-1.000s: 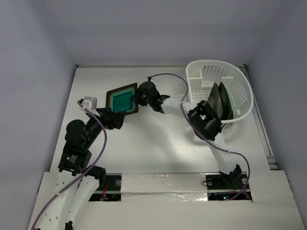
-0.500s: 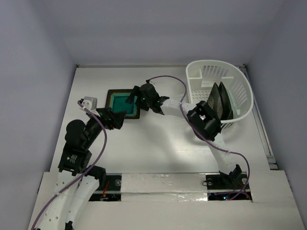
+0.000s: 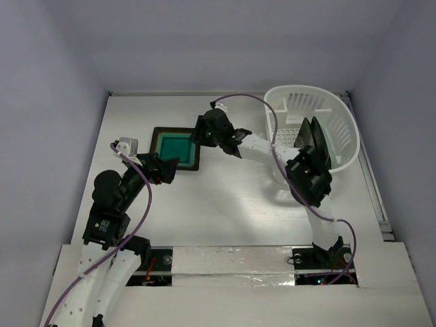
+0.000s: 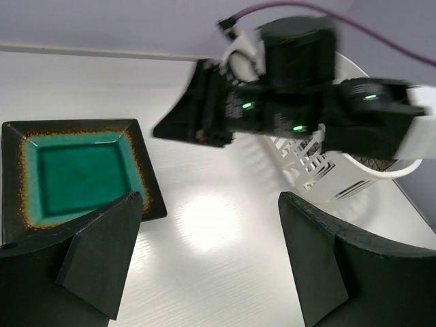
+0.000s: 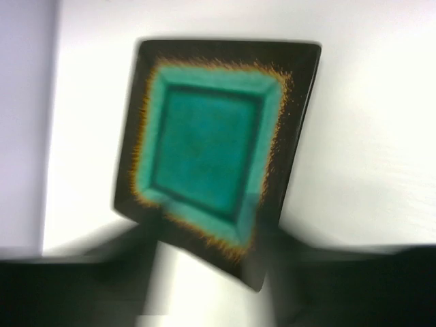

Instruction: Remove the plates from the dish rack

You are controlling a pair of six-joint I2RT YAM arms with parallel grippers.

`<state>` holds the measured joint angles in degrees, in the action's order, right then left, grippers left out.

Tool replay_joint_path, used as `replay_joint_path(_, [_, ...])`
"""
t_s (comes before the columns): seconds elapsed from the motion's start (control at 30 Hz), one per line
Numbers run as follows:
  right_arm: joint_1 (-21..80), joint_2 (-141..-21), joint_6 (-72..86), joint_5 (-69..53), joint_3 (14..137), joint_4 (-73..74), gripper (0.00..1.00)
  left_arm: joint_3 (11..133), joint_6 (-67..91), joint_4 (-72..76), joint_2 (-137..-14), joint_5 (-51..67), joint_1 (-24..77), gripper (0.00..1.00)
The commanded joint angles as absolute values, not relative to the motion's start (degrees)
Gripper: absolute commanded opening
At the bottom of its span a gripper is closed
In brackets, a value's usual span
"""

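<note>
**Teal plate down on the bench, the rest of the rack waiting**

Far left, the left claw (image 4: 209, 202) hovers low with its jaws spread wide and nothing between them. It sits just beside the near corner of the teal plate (image 3: 174, 146) without touching it.

The square teal plate, with its dark speckled rim, lies flat on the bench (image 3: 225, 204). It is well apart from the dish rack and face up.

Just to the right of the plate is the right claw (image 3: 201, 133), at the end of an arm stretched across from the right side. From the left wrist view it hangs above the bench, clear of the plate's edge. Its own camera is smeared by motion, but the two dark fingers appear parted, with only the plate's near corner showing between them, so I read it as spread and empty.

Far right stands the white dish rack (image 3: 344, 116). At least two black plates (image 3: 312, 139) are upright in it, leaning together on edge.

To my eye the setting-down of this first plate is finished and the step in hand is the turn back to the rack. The next move calls for the right arm to swing right, come over the rack's rim and line its jaws up with the top edge of the nearest black plate. It must pinch that thin edge squarely and lift straight up, so the neighbouring plate is not dragged or tipped.
</note>
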<state>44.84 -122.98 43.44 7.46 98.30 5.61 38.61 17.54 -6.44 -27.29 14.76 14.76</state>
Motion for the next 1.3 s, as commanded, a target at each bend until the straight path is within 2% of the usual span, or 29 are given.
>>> replay_joint_path(0.0, [45.79, -109.30, 36.93, 11.24, 94.50, 3.17, 0.21, 40.43, 17.75, -3.87, -26.81, 15.20, 14.41, 0.78])
replay_joint_path(0.03, [45.79, -106.55, 33.69, 11.51, 91.00, 2.56, 0.05, 40.43, 17.75, -3.78, -26.89, 15.12, 14.41, 0.76])
replay_joint_path(0.07, [45.79, -103.83, 32.01, 12.04, 89.14, 2.03, 0.00, 40.34, 17.75, -3.78, -26.89, 15.38, 14.41, 0.73])
replay_joint_path(0.17, [45.79, -92.58, 25.59, 19.22, 82.12, 3.51, 0.00, 40.34, 17.67, -3.60, -26.72, 15.82, 14.41, 0.53])
replay_joint_path(0.2, [45.79, -89.94, 24.10, 25.77, 80.70, 6.21, 0.00, 40.25, 17.67, -3.60, -26.72, 15.82, 14.41, 0.39])
replay_joint_path(0.27, [45.79, -82.93, 21.10, 36.06, 77.71, 12.44, 0.00, 40.25, 17.67, -3.69, -26.63, 15.73, 14.41, 0.27])
replay_joint_path(0.3, [44.05, -80.88, 20.40, 38.47, 76.83, 14.22, 0.00, 40.25, 17.67, -3.60, -26.63, 15.65, 14.41, 0.17])
replay_joint_path(0.4, [40.36, -73.58, 19.77, 43.75, 73.49, 20.89, 0.00, 40.25, 17.67, -3.60, -26.54, 15.47, 14.41, 0.05])
replay_joint_path(0.5, [35.26, -68.31, 19.42, 45.35, 70.41, 24.50, 0.00, 40.25, 17.67, -3.78, -26.19, 15.03, 14.41, 0.04])
replay_joint_path(0.53, [33.85, -67.60, 19.25, 45.53, 70.14, 25.65, 0.04, 40.25, 17.67, -3.87, -26.19, 15.03, 14.41, 0.05])
replay_joint_path(0.57, [31.23, -67.07, 19.07, 45.79, 69.96, 26.80, 0.14, 40.34, 17.67, -3.95, -26.28, 14.94, 14.41, 0.07])
replay_joint_path(0.63, [28.84, -66.45, 18.20, 44.74, 69.96, 29.96, 0.27, 40.25, 17.67, -3.96, -26.19, 15.12, 14.41, 0.20])
replay_joint_path(0.67, [26.65, -66.45, 17.85, 44.13, 70.05, 30.67, 0.38, 40.25, 17.67, -3.96, -26.19, 15.20, 14.41, 0.23])
replay_joint_path(0.7, [25.59, -66.62, 17.67, 42.64, 70.14, 32.33, 0.42, 40.25, 17.67, -3.87, -26.19, 15.29, 14.41, 0.30])
replay_joint_path(0.77, [23.83, -67.15, 17.67, 41.05, 70.05, 32.87, 0.48, 40.25, 17.67, -3.78, -26.28, 15.55, 14.41, 0.36])
replay_joint_path(0.8, [22.69, -67.50, 17.40, 39.39, 70.05, 33.22, 0.49, 40.25, 17.67, -3.69, -26.37, 15.64, 14.41, 0.41])
replay_joint_path(0.9, [21.54, -68.73, 17.14, 39.28, 69.96, 33.57, 0.53, 40.25, 17.58, -3.69, -26.63, 15.64, 14.41, 0.43])
replay_joint_path(1.27, [20.21, -74.53, 17.58, 37.00, 69.87, 35.42, 0.51, 40.25, 17.67, -3.78, -26.19, 15.47, 14.41, 0.44])
